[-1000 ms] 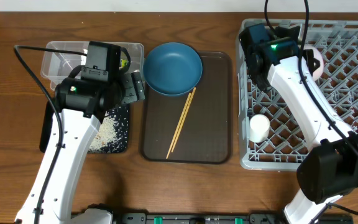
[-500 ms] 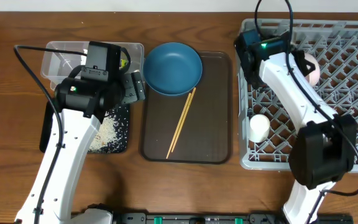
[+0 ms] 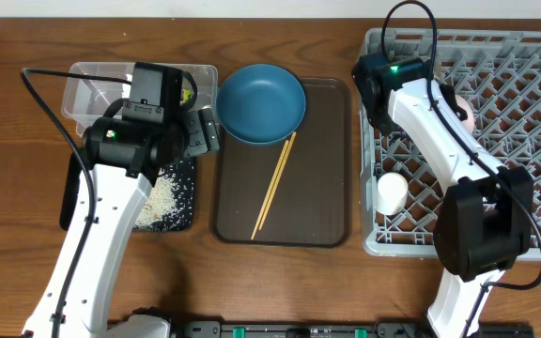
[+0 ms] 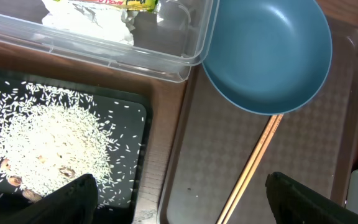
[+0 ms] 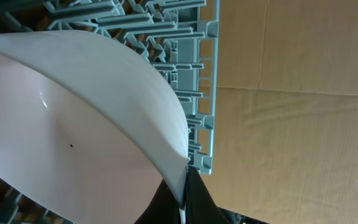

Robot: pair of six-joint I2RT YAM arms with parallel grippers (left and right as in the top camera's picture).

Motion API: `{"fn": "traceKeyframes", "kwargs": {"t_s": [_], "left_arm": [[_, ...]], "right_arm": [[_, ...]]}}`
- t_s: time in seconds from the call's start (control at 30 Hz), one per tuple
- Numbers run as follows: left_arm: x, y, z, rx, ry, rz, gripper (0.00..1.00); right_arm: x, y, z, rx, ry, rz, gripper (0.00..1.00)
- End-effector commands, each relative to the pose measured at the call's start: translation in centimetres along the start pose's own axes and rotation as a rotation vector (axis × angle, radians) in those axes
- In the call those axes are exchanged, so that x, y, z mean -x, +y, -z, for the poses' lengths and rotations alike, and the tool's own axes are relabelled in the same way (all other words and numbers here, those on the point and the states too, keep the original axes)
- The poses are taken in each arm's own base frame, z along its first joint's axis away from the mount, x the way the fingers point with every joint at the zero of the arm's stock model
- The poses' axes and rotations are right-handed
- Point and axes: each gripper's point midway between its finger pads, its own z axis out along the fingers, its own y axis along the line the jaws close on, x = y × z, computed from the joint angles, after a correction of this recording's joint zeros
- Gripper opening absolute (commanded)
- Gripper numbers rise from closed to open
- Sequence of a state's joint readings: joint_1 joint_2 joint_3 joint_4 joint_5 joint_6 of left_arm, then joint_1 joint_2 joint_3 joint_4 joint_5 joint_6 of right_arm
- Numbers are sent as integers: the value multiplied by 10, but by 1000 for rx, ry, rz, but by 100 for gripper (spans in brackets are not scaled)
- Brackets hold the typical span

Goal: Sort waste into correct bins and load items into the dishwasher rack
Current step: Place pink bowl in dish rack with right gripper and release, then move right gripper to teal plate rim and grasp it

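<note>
The step in hand looks to be seating the white bowl in the rack. The right gripper is clamped on the bowl's rim, its dark fingers pinched together over the thin edge, and the bowl hangs over the back part of the rack, well apart from the small white cup standing near the rack's front left corner. Whether the bowl already rests on the pegs cannot be told; the wrist view shows only its smooth curve with the grey lattice close behind it. A thin rim pinch gives little control over tilt, so the robot would do well to lower slowly. It should steer the bowl's lower edge into a gap between peg rows and let it lean on the pegs before the fingers part. Letting go early would likely leave it rolling or lying flat across the grid. After release, a straight pull back along the rim should avoid tipping it.

The left gripper stands wide apart and empty above the seam between the black tub of rice and the brown tray. The clear tub beside it holds the tissue and wrapper. The blue plate and the chopsticks lie on the tray, not yet loaded.
</note>
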State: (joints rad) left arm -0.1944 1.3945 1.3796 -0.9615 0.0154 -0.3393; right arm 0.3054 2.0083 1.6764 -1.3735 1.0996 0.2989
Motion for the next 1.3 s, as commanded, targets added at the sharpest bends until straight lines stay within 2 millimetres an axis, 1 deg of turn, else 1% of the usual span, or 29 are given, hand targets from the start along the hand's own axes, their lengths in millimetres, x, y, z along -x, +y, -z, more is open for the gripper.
{"fn": "traceKeyframes", "kwargs": {"t_s": [0.0,0.1,0.2,0.23,0.33,0.4,0.5,0.53,0.63,0.7,0.77,0.83,0.97,1.0,1.03,1.1,1.17,1.2,1.27], "left_arm": [[3,3,0,16,-10,-10,89],[3,3,0,16,-10,-10,89],[3,3,0,16,-9,-10,89],[3,3,0,16,-10,-10,89],[3,3,0,16,-10,-10,89],[3,3,0,16,-10,-10,89],[3,3,0,16,-10,-10,89],[3,3,0,16,-10,-10,89],[3,3,0,16,-10,-10,89],[3,3,0,16,-9,-10,89],[3,3,0,16,-10,-10,89],[3,3,0,16,-10,-10,89],[3,3,0,16,-10,-10,89],[3,3,0,16,-10,-10,89],[3,3,0,16,-9,-10,89],[3,3,0,16,-10,-10,89],[3,3,0,16,-10,-10,89],[3,3,0,16,-10,-10,89],[3,3,0,16,-9,-10,89]], "right_arm": [[-4,12,1,57,23,13,1],[-7,16,7,67,22,46,3],[-11,26,16,105,23,77,7],[-12,29,20,119,24,87,10],[-16,41,29,164,25,113,25],[-19,46,34,188,29,130,39],[-21,49,38,199,30,145,50],[-22,49,39,201,32,147,53],[-21,49,42,232,38,138,57],[-17,50,48,278,38,114,59],[-10,47,57,321,27,82,62],[0,39,67,360,4,39,64],[22,18,92,449,-59,-65,88],[31,15,102,507,-83,-106,94],[36,15,109,546,-99,-130,98],[54,21,126,659,-147,-195,99],[69,33,142,786,-185,-229,99],[77,44,156,898,-211,-230,99],[87,61,184,1082,-260,-193,99]]}}
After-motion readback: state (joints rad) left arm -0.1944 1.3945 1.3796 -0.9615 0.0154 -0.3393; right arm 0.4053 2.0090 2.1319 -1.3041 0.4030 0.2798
